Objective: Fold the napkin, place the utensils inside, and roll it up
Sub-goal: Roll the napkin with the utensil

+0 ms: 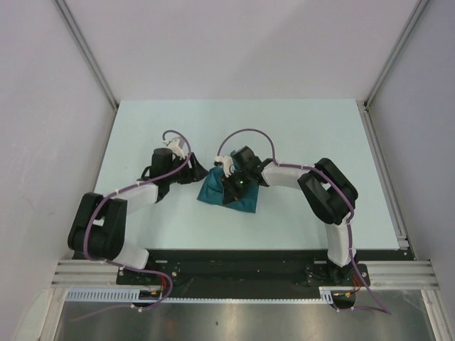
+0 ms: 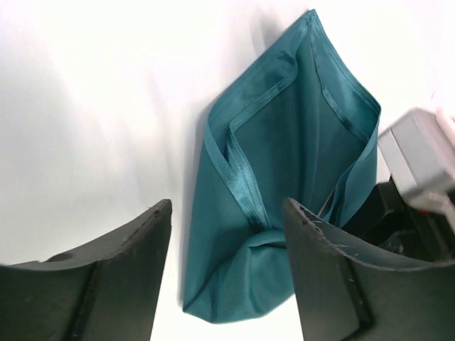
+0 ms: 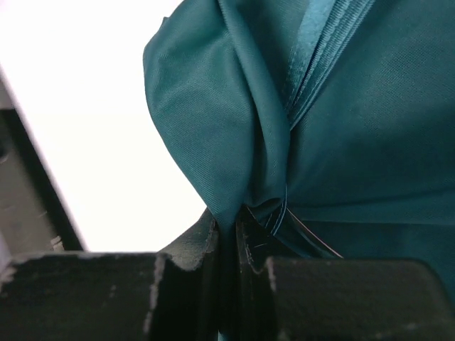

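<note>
Pale tabletop (image 1: 298, 135) carries a soft, limp teal cloth napkin (image 2: 284, 177) near its middle. Right tool (image 3: 229, 226) pinches a bunched fold, left tool (image 2: 226, 206) stands apart. Hemmed edges should grip best.

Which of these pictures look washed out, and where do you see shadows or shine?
Top external view: even light, the table pale green, only faint shadows. Left wrist view: table burnt out to white, the napkin sharp, its hems shiny, a soft shadow along its left edge. Right wrist view: table glaring white, cloth folds crisp, the right gripper nearly black.
</note>
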Robot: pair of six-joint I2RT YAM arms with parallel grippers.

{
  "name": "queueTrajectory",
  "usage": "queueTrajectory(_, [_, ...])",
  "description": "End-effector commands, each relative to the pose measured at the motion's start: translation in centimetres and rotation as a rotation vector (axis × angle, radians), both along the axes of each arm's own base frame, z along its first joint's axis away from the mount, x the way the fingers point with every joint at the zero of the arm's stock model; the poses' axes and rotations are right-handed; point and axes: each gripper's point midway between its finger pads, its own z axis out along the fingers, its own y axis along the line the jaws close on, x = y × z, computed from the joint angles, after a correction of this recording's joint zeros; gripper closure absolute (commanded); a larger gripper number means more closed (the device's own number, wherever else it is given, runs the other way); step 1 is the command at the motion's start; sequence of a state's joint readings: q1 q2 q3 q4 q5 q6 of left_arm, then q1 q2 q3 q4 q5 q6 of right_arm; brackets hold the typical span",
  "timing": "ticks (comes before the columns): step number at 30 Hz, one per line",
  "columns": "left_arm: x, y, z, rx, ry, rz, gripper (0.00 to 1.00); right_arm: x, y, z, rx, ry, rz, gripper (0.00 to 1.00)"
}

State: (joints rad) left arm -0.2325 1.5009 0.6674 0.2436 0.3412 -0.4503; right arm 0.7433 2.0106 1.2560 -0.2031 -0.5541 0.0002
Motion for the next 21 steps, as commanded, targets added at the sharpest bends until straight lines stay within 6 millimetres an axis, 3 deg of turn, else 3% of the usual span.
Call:
queueTrajectory(1, [-2.3,0.6,0.1,-0.035,-0.004,0.028,0.29,-7.4,-2.0,-2.7,-0.067,0.363,0.041,0.97])
queueTrajectory(8, [-6.6,-0.2,-1.1,-0.122,0.057,-0.029,0.23,-7.3,-1.9,-3.0,-0.032,0.426,0.021,0.97])
queueTrajectory(11, [-7.0,-0.7,-1.7,-0.147,0.071,-0.055,0.23,-7.1,-1.7,-3.2,-0.020,0.434,0.026,0.97])
queueTrajectory(19, [-7.4,-1.1,-4.1,-0.140,0.151,-0.078,0.36,-6.1,-1.9,-3.4,0.019,0.465,0.028,0.97])
queueTrajectory(21, [-7.5,-1.4,-4.5,-0.153,0.170,-0.095,0.44,-5.9,-2.1,-3.6,0.020,0.474,0.023,0.96])
